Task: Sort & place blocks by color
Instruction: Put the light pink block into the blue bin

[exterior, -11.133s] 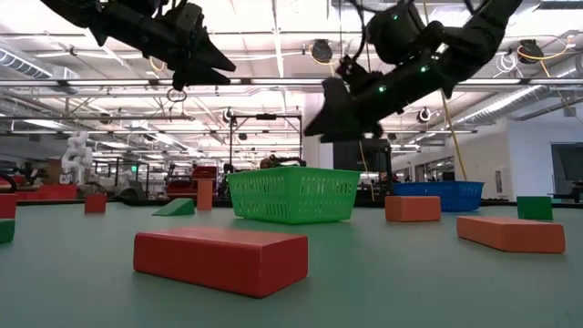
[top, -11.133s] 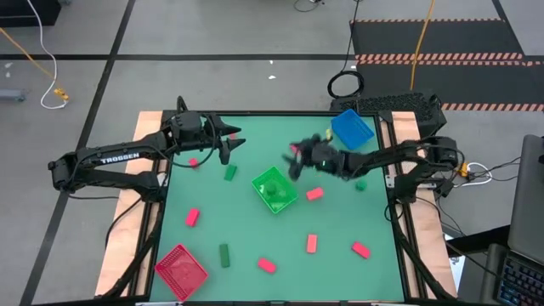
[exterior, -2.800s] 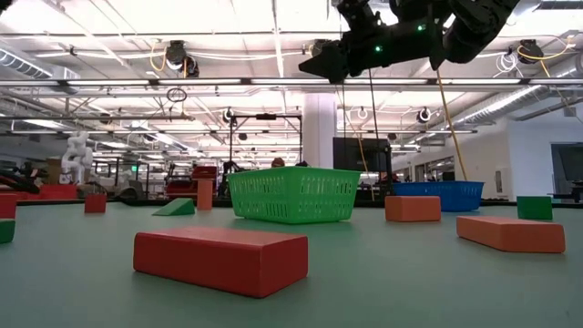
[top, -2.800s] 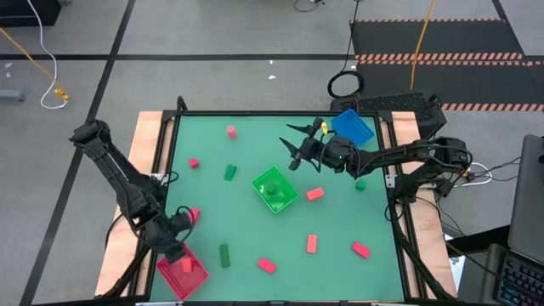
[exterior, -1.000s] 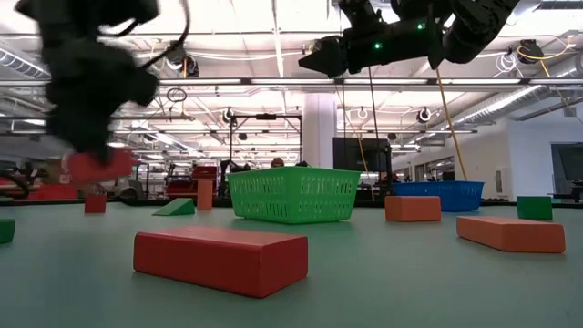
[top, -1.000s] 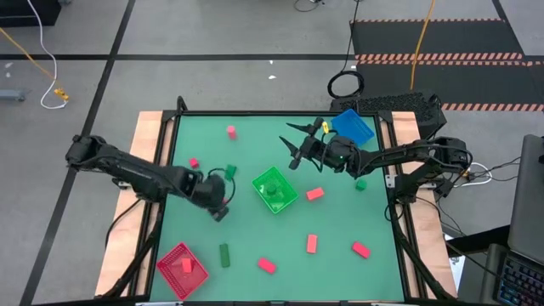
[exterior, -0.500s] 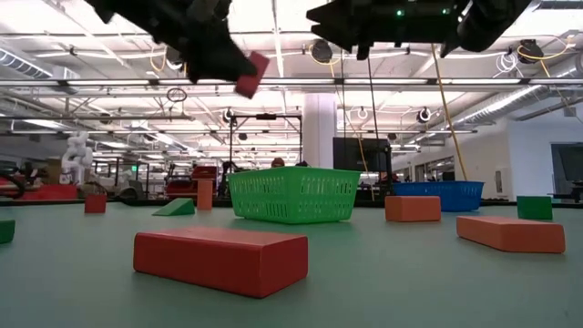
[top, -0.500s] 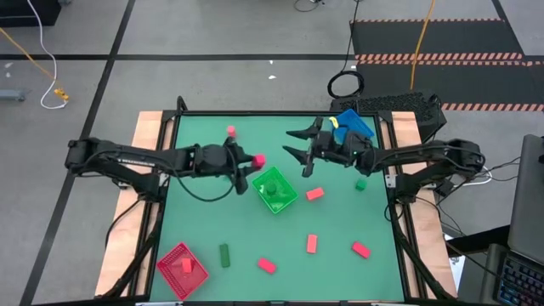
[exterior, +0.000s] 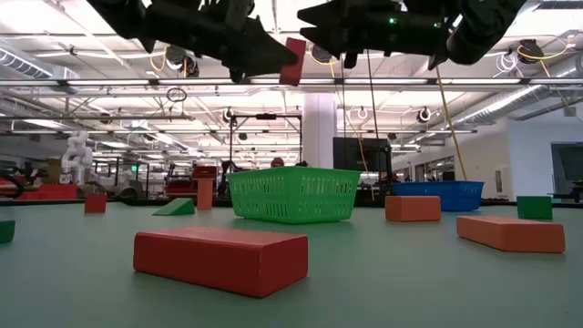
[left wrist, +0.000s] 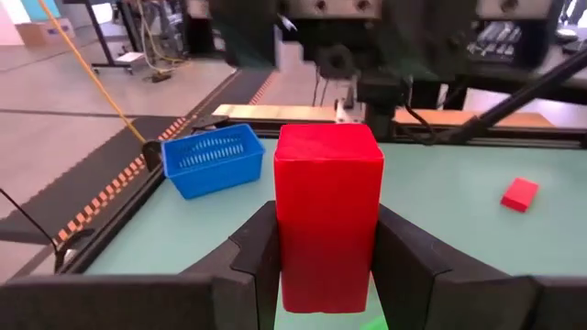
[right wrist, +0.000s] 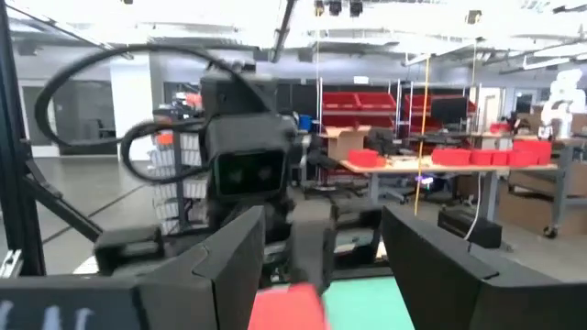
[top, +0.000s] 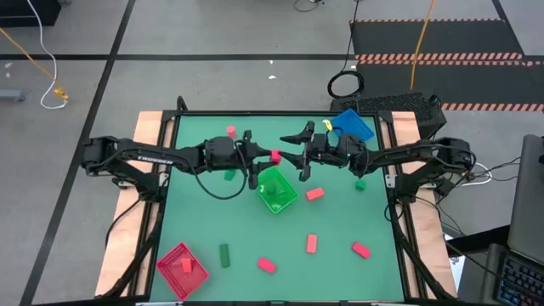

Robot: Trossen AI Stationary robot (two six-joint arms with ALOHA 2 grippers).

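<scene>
My left gripper [top: 265,158] is shut on a red block [top: 275,156], high over the table's middle, beyond the far corner of the green bin [top: 274,189]. My right gripper [top: 296,155] is open and faces it from the right, both fingers higher than the block and short of its outer end, not touching. In the right wrist view the red block [right wrist: 289,308] shows low between the spread fingers [right wrist: 229,257]. Other red blocks [top: 315,193] and green blocks [top: 225,254] lie flat on the mat. One red block lies in the red bin [top: 181,270]. My left gripper pinches the red block between its two fingers [left wrist: 261,252], on the long side faces of the near half [left wrist: 326,275]. The fingers reach level from the table's left and lie along the block. The block is lifted clear, and its free end [exterior: 293,60] juts toward the right gripper.
The blue bin [top: 351,126] stands at the far right corner, the red bin at the near left corner, the green bin under the grippers. Loose red blocks [top: 361,250] and a green block [top: 360,184] lie on the right half. A large red block [exterior: 221,259] lies close before the low camera.
My left gripper has carried the red block from low over the table's left-middle up and toward the right, to meet the right gripper above the green bin. It stayed shut on the block. My right gripper stayed open and rose.
</scene>
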